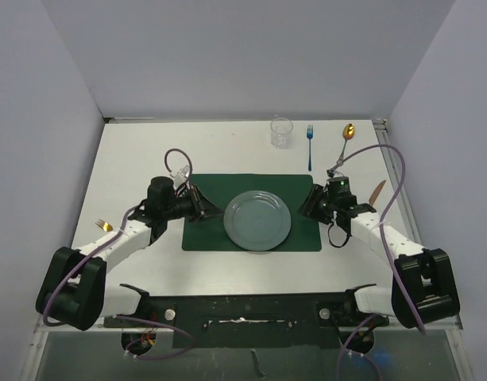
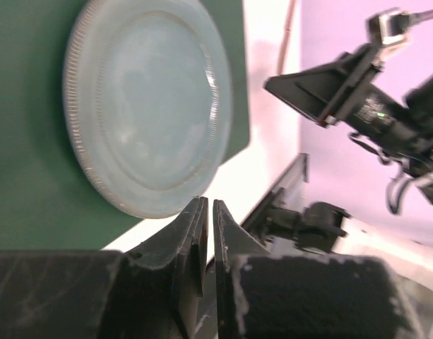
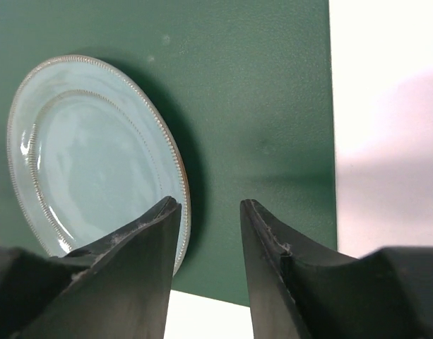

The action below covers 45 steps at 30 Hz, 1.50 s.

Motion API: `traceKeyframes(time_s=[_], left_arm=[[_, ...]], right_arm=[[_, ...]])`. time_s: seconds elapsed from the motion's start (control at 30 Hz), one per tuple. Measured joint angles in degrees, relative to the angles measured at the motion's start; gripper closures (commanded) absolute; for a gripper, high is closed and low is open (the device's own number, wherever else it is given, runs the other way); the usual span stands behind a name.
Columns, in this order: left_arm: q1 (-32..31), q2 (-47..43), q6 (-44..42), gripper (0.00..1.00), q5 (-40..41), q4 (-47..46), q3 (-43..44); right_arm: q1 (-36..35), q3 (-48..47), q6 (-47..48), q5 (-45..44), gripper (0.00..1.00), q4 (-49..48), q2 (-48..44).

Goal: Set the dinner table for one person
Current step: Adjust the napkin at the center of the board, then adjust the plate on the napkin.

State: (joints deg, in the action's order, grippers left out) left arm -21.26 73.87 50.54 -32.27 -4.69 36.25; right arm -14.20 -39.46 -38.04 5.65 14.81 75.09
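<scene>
The white dinner table [image 1: 148, 151] carries a dark green placemat [image 1: 211, 238] with a pale blue plate [image 1: 257, 220] in its middle. My left gripper [image 1: 202, 202] hovers at the plate's left rim; in the left wrist view its jaws [image 2: 208, 201] are shut with only a thin slit and hold nothing, just off the plate [image 2: 145, 99]. My right gripper [image 1: 311, 202] is over the placemat's right edge; in the right wrist view it [image 3: 209, 205] is open and empty, with the plate [image 3: 89, 141] to its left on the placemat [image 3: 258, 85].
A clear glass [image 1: 281, 132], a blue fork [image 1: 310, 147] and a gold spoon [image 1: 348, 135] lie at the table's far side. A brown-handled utensil [image 1: 376, 190] lies by the right arm. A gold fork [image 1: 102, 225] shows partly beside the left arm. Walls enclose the table on three sides.
</scene>
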Motion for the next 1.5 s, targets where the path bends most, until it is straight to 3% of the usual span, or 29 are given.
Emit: traceKeyframes(time_s=[0.1, 0.13, 0.27, 0.47, 0.57, 0.73, 0.9, 1.07, 1.17, 1.23, 1.37, 1.5], left_arm=[[1.05, 1.14, 7.54, 0.93, -6.88, -13.55, -5.49], [1.38, 2.03, 10.58, 0.93, -8.96, -18.69, -7.30], [3.02, 7.04, 23.21, 0.93, -15.32, -39.04, -12.76], [4.81, 15.19, 38.25, 0.83, -20.81, -65.92, -15.06], [5.53, 19.43, 42.77, 0.75, -22.18, -75.45, -16.37], [6.71, 25.79, 47.08, 0.67, -23.34, -81.85, -18.84], [7.87, 27.78, 46.05, 0.65, -23.74, -82.40, -20.44], [8.35, 27.78, 38.23, 0.64, -23.34, -77.55, -20.48], [8.35, 26.53, 34.64, 0.64, -22.91, -67.38, -19.65], [8.35, 24.17, 33.11, 0.64, -22.71, -55.41, -17.66], [8.48, 18.91, 15.67, 0.63, -15.61, -32.37, -11.23], [9.16, 16.70, 5.95, 0.64, -12.26, -24.74, -9.11]], right_arm=[[2.12, 3.43, 0.02, 3.34, 0.95, -3.63, -2.97], [3.21, 4.83, -0.33, 4.72, 1.00, -5.14, -3.80], [7.96, 11.04, -1.97, 10.99, 1.00, -10.95, -5.68], [13.09, 18.34, -6.34, 23.06, 0.86, -23.56, -3.39], [14.45, 20.76, -9.22, 28.46, 0.84, -31.76, 0.57], [15.34, 23.65, -15.63, 36.52, 0.80, -47.36, 9.64], [15.34, 23.78, -20.65, 40.61, 0.80, -59.45, 15.76], [15.34, 23.78, -23.80, 42.62, 0.79, -67.21, 19.43], [15.34, 23.74, -24.68, 43.23, 0.79, -69.37, 20.70], [15.34, 23.71, -24.87, 43.45, 0.78, -69.85, 21.03], [15.34, 23.15, -23.98, 43.41, 0.78, -68.43, 20.79], [15.30, 21.53, -21.46, 42.86, 0.78, -63.89, 19.06]])
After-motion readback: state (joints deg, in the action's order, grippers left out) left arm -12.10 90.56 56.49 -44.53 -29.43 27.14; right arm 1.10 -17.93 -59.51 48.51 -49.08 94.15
